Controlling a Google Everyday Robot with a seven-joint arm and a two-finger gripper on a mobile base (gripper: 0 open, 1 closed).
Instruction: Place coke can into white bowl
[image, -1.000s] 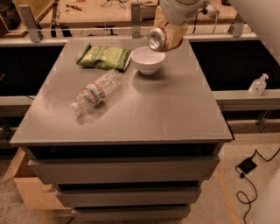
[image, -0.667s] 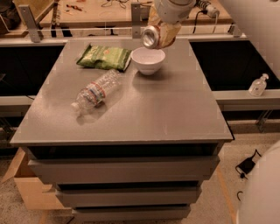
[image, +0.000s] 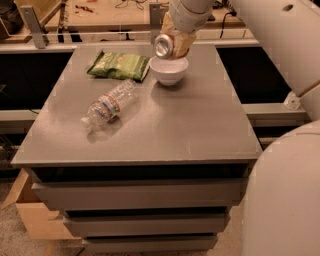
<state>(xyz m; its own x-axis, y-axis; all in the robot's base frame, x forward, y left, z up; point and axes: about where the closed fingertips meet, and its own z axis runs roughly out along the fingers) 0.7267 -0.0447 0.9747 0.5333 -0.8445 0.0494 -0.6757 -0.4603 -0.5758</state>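
Upper centre, the pincer (image: 174, 44) grips the coke can (image: 163, 46) sideways just over the white bowl (image: 169, 75) — poised, I judge, for release

Single view only. Looks down steeply and forward from above the near edge of the grey table (image: 195, 125), across its top toward the wooden workbench (image: 107, 14) at the back. Sits near enough to fill most of the picture with the tabletop, yet takes in the drawer fronts (image: 140, 196) under the near edge. Stands on the robot's own side: catches the white arm (image: 280, 37) entering from the upper right and the rounded white body (image: 287, 200) at the lower right. Shows the gripper (image: 173, 42) at top centre, over the table's far side, clasping the coke can (image: 163, 46) just above the white bowl (image: 169, 72).
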